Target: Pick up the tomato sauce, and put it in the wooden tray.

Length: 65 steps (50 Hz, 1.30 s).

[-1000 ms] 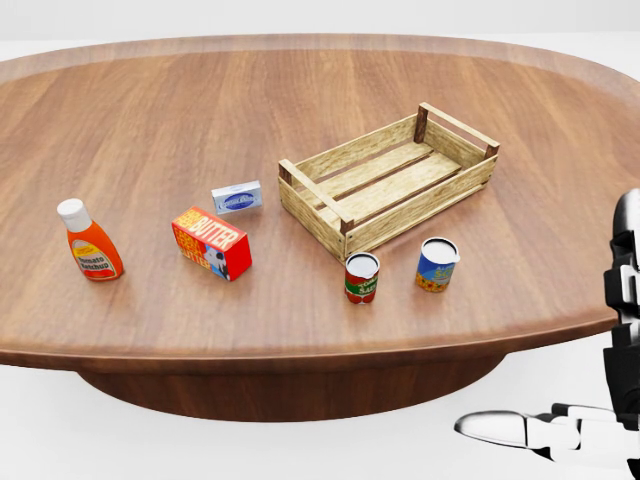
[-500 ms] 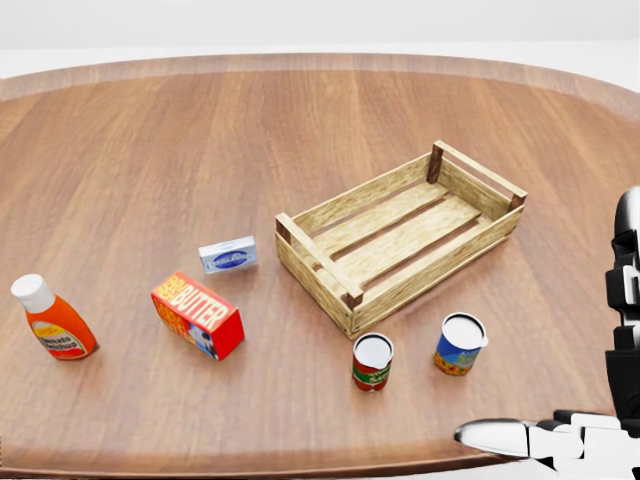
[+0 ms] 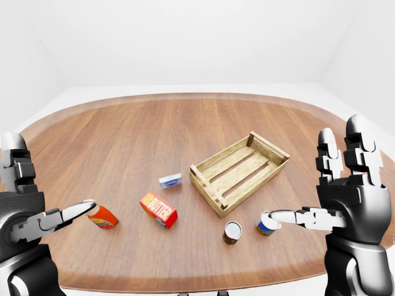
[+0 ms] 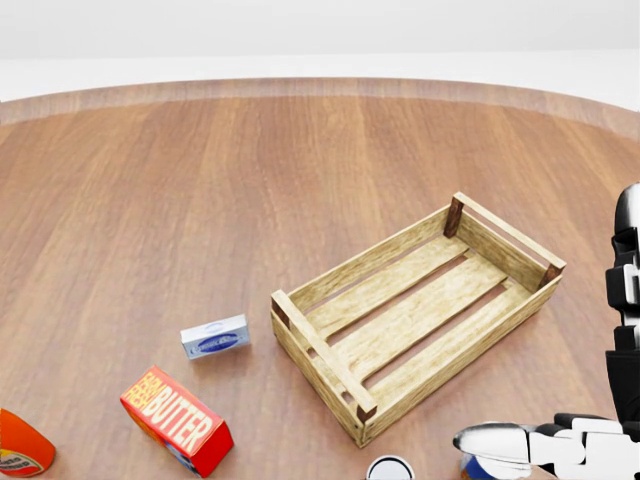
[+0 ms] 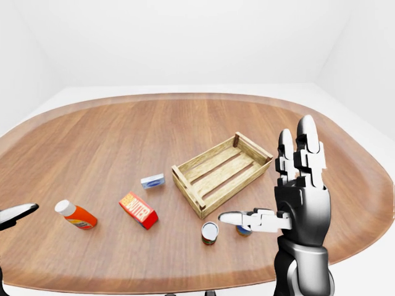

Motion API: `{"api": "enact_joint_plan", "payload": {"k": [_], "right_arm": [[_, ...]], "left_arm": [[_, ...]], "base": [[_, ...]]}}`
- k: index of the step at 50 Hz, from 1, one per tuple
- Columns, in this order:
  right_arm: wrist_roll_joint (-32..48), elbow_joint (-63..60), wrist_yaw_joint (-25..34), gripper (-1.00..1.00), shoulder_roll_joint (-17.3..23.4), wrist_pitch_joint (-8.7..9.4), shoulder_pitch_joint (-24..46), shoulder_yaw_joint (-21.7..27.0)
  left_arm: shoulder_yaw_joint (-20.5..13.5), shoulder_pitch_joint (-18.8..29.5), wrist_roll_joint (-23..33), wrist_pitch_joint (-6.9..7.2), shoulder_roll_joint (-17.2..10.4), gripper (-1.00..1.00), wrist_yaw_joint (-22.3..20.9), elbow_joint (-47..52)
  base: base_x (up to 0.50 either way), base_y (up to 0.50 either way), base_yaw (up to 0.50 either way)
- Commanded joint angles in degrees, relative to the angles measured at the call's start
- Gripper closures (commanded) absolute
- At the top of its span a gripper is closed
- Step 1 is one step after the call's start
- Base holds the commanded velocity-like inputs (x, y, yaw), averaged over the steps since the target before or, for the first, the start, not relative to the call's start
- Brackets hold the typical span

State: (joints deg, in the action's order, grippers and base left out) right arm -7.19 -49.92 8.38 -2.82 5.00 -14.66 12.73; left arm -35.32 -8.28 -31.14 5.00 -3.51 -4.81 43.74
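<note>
Closing in on the tabletop (image 3: 123, 142)

The camera has advanced: wooden tray (image 4: 415, 310) looms larger. Tomato sauce can (image 5: 210, 232) stands just below it, ungrasped. Both right hand (image 3: 345, 185) and left hand (image 3: 24, 213) hang released.

Wooden tray (image 4: 420, 320) sits right of butter box (image 4: 176, 420) on table (image 4: 200, 180).

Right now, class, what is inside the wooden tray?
Nothing: the wooden tray shows only its bare slats. The tomato sauce can stands outside it, below its near corner. No part of the tray's floor is covered.
</note>
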Motion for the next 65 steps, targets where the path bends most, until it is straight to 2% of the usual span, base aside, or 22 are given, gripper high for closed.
{"api": "enact_joint_plan", "payload": {"k": [1,27,50,56,65], "right_arm": [[-0.01,-0.42,0.17,-1.0,-0.06,0.0,-0.19,-0.06],[0.69,-0.23,-0.85,-1.0,-0.13,0.0,0.21,-0.63],[1.64,0.68,-1.09,-1.0,-0.16,0.0,-2.41,-4.0],[2.85,2.46,0.2,-1.0,-0.34,0.0,-6.37,-6.48],[3.67,1.61,1.31,-1.0,-0.54,0.0,-9.92,-7.63]], "left_arm": [[-0.19,-0.07,-0.12,0.0,0.03,-0.92,-0.08,0.07],[-0.21,-0.07,-0.13,0.0,0.06,-0.92,-0.21,0.22],[0.8,0.3,0.78,0.0,-0.06,-0.92,0.05,-0.56],[0.74,0.28,0.73,0.0,-0.07,-0.92,0.08,-0.5],[0.71,0.26,0.76,0.0,-0.05,-0.92,0.05,-0.63]], "base": [[0.5,0.0,0.0],[0.5,0.0,0.0],[0.0,0.0,0.0],[0.0,0.0,0.0],[0.0,0.0,0.0]]}}
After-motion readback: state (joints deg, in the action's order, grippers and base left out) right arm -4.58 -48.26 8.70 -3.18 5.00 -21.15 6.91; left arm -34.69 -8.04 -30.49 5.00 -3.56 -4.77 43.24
